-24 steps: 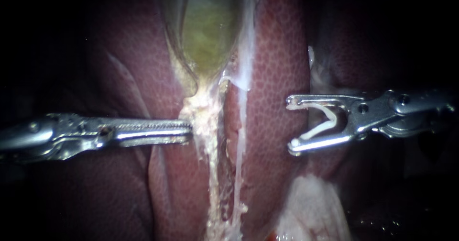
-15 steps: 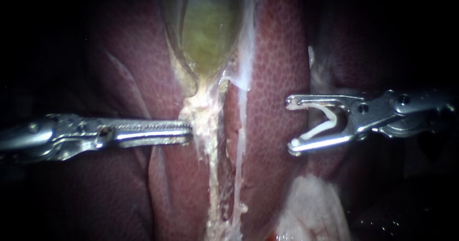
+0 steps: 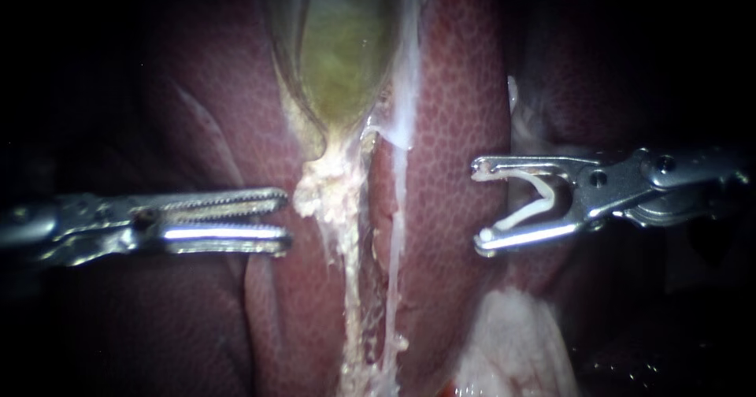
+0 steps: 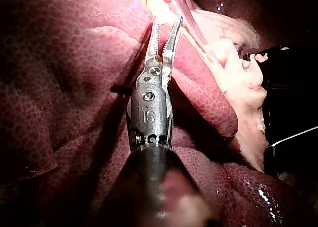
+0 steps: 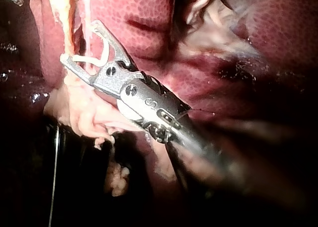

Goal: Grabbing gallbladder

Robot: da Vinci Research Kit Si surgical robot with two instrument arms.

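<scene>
In the middle, the green gallbladder [image 3: 339, 58] sits in the red liver [image 3: 461, 90]. My left instrument [image 3: 287, 220] has open jaws just beside its pale bottom end, ready to grab; next it should slide in and close. My right instrument [image 3: 477, 206] holds a white clip [image 3: 549, 194].

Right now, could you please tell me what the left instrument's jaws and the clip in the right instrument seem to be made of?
On the left instrument, the jaws look like polished metal: sharp glints, fine serrated teeth. The clip held in the right instrument is probably plastic: smooth, matte white, no metallic shine.
</scene>
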